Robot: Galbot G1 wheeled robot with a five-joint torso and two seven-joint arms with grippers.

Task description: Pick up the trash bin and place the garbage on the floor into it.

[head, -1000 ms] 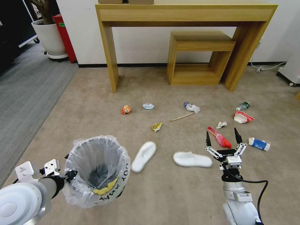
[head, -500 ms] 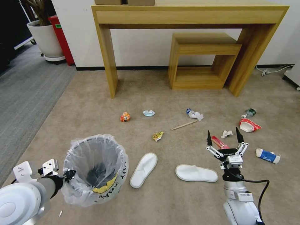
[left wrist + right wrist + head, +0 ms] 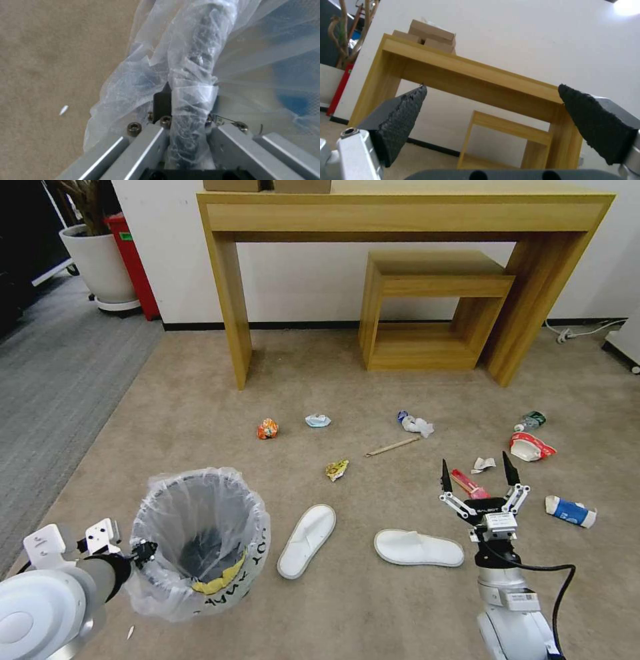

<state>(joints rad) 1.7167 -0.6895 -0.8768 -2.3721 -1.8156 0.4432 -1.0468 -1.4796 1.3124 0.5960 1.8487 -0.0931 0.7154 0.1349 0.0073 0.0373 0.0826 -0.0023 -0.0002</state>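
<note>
The left pincer [image 3: 143, 551] is clamping the bag-lined rim of the trash bin [image 3: 200, 543], which is sitting at its right. The right pincer [image 3: 478, 475] is hovering spread apart short of a red wrapper [image 3: 469, 483], beside a white slipper [image 3: 419, 548] on the carpet floor [image 3: 200, 400].

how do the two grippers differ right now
The left gripper is shut on the rim of the trash bin, pinching the plastic liner; the right gripper is open and holds nothing. The left one reaches sideways at the bin's edge, while the right one points up and forward, its fingers spread wide above the floor, with a red wrapper seen between them. Both have black fingertips on silver links.
</note>
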